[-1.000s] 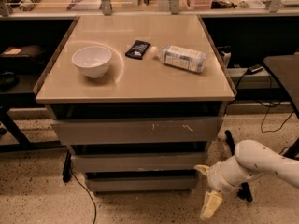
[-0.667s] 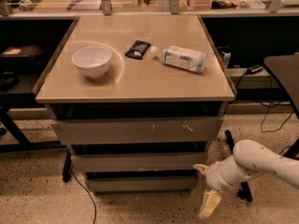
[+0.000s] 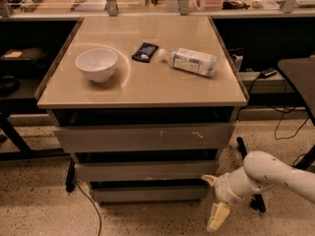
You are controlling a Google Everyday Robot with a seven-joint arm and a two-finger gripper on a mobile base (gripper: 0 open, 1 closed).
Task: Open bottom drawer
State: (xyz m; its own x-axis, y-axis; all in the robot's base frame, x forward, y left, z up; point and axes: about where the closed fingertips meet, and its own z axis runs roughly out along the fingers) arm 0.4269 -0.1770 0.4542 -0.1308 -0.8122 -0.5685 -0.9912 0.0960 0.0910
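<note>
Hovering low at the right, the gripper [image 3: 210,203] has crept only slightly toward nine o'clock over the last second, so the bottom drawer [image 3: 147,193] stays fully shut and I'd say the pull has not begun. Its jaws stand apart with nothing between them, and the drawer's right end sits just beside them at about nine o'clock

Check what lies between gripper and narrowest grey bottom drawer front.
Only speckled floor, per camera view; the pale two-finger gripper hangs right of the grey bottom drawer.
</note>
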